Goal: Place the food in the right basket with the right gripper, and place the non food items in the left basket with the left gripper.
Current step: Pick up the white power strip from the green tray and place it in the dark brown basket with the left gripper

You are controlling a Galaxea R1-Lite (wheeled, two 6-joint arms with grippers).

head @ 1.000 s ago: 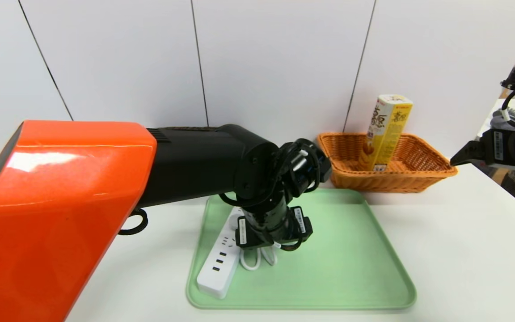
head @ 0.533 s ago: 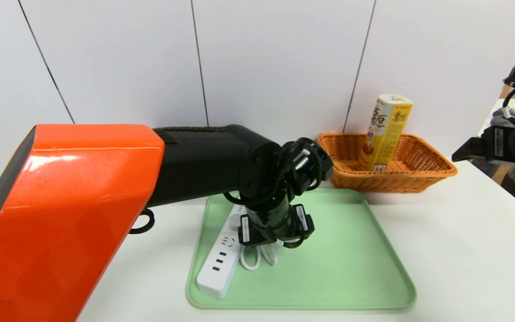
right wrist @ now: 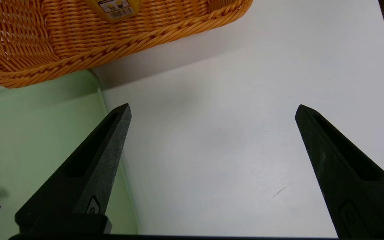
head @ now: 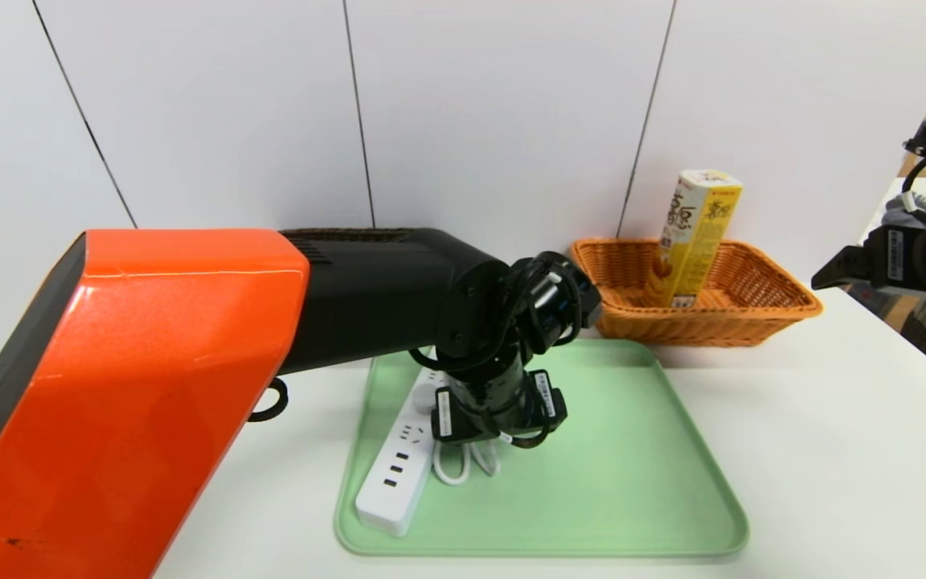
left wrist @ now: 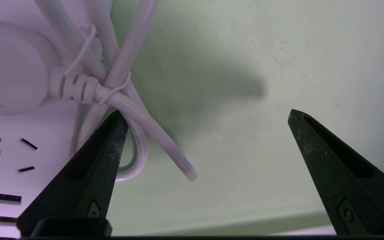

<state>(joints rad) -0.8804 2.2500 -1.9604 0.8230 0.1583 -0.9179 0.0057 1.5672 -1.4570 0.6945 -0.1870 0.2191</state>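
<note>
The food, a yellow snack carton [head: 696, 237], stands tilted inside the right basket [head: 752, 322], an orange wicker one; its barcoded end [right wrist: 115, 8] also shows in the right wrist view. A white power strip [head: 395, 474] lies on the green tray [head: 632, 482] with its looped cord [left wrist: 125, 100] beside it. My left gripper [left wrist: 206, 112] hangs open just above the tray, one finger next to the cord loop, holding nothing. My right gripper [right wrist: 213, 106] is open and empty over the table, right of the orange basket [right wrist: 78, 50]. The left basket is mostly hidden behind my left arm; only a dark woven strip [head: 350, 234] shows.
My big orange and black left arm [head: 149, 386] fills the left of the head view and hides the table there. White wall panels stand right behind the baskets. Bare white table [head: 833, 450] lies right of the tray, ending at its right edge.
My left arm has shifted slightly right and down over the cord. The right gripper has barely moved. Both stay open.
</note>
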